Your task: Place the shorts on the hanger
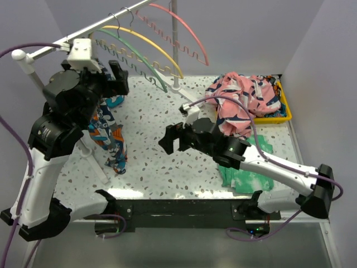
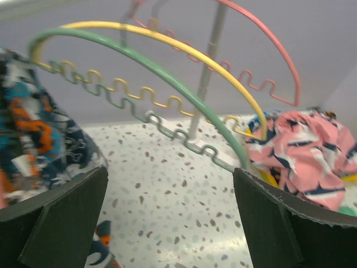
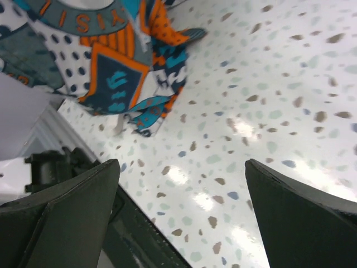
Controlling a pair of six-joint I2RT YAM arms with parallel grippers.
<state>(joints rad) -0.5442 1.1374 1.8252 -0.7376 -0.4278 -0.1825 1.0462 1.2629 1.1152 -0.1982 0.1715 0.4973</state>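
Note:
The shorts, printed in teal, navy, orange and white, hang down at the left end of the rack, under my left arm; what holds them up is hidden. They show at the left edge of the left wrist view and at the top left of the right wrist view. The pink hanger hangs on the rail at the back, farthest right of three, and shows in the left wrist view. My left gripper is open and empty beside the shorts' top. My right gripper is open and empty above the tabletop.
A green hanger and a yellow hanger hang left of the pink one. The rack post stands at the back middle. A yellow bin holds a pink-white-navy garment. A green tie-dye cloth lies under my right arm.

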